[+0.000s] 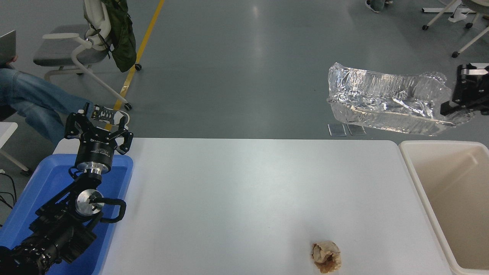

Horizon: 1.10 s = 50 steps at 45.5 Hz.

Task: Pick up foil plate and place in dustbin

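The right black gripper (456, 109) was clamped on one end of the shiny crinkled foil plate (386, 101), held aloft beyond the table's far right corner (rim bent); it best clear the cream plastic dustbin (410, 160) rim before releasing.

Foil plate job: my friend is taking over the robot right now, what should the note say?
Right gripper: shut on the foil plate, pinching its right end and holding it in the air beyond the table's far right corner.
Left gripper: open, holding nothing, parked over the blue bin.
Dustbin: at the table's right edge, nothing seen inside.
Done: plate picked up and lifted.
Left: carry it over the dustbin and let go.
The brown paper ball on the table is not part of this job.
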Each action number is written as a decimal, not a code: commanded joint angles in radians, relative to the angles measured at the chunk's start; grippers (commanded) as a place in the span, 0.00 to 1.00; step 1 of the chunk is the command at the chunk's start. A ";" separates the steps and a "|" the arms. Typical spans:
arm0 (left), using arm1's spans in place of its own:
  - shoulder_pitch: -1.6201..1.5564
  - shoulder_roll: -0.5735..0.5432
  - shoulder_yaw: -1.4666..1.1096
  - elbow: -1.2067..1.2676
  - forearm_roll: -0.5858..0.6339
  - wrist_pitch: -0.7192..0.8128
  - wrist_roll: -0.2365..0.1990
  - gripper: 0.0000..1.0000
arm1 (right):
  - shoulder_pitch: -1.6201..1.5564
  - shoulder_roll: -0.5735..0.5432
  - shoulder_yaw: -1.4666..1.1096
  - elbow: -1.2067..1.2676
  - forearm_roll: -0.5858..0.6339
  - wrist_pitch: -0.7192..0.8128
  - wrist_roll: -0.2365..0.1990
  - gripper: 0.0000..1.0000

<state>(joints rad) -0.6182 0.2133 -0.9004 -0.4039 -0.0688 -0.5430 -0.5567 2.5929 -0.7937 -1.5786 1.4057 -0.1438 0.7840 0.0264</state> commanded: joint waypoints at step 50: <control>0.000 0.000 0.000 -0.001 -0.002 0.000 0.000 0.99 | -1.695 -0.045 0.819 -0.905 0.118 -0.646 -0.006 0.00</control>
<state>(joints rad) -0.6182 0.2132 -0.9004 -0.4037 -0.0701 -0.5430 -0.5568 1.1913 -0.9945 -0.9462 0.7316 -0.0753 0.1525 0.0209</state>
